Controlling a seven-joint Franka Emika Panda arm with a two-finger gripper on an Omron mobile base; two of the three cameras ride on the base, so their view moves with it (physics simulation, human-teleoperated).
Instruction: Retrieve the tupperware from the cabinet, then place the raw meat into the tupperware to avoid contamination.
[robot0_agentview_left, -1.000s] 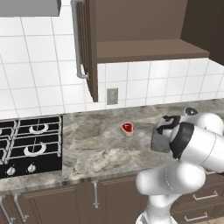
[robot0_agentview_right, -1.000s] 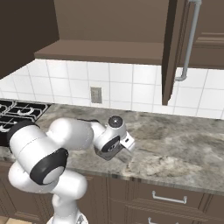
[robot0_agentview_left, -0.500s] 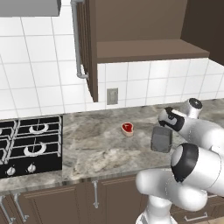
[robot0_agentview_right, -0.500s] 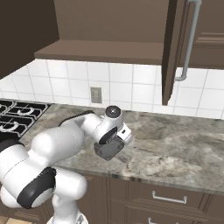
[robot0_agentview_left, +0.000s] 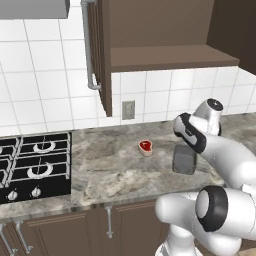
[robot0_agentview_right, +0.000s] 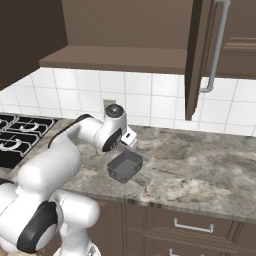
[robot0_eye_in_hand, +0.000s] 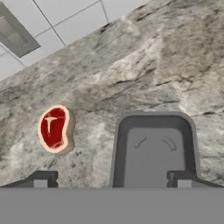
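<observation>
The two-finger end effector (robot0_eye_in_hand: 112, 179) hangs low over the mottled grey-brown stone surface (robot0_agentview_left: 115, 170), its dark fingertips (robot0_eye_in_hand: 41, 178) set wide apart with nothing held between them; one tip stands over bare stone and the other over the small dark grey, squarish shallow plastic tupperware (robot0_eye_in_hand: 153, 148). The tupperware (robot0_agentview_left: 184, 159) rests upright and empty on the surface directly below the hand (robot0_agentview_right: 125, 166). The tiny red raw meat piece with a pale tan fatty rim (robot0_eye_in_hand: 54, 129) lies flat on the surface near the container, apart from it (robot0_agentview_left: 145, 146). Behind both, a grey wall outlet (robot0_agentview_left: 128, 110) sits in the white tiled backsplash (robot0_agentview_left: 45, 100). Above, the dark brown wooden wall cabinet (robot0_agentview_right: 150, 30) stands open, its panelled door (robot0_agentview_right: 196, 60) with a long silver bar handle (robot0_agentview_right: 216, 47) swung outward. A black gas hob (robot0_agentview_left: 32, 167) occupies the far end of the surface.
</observation>
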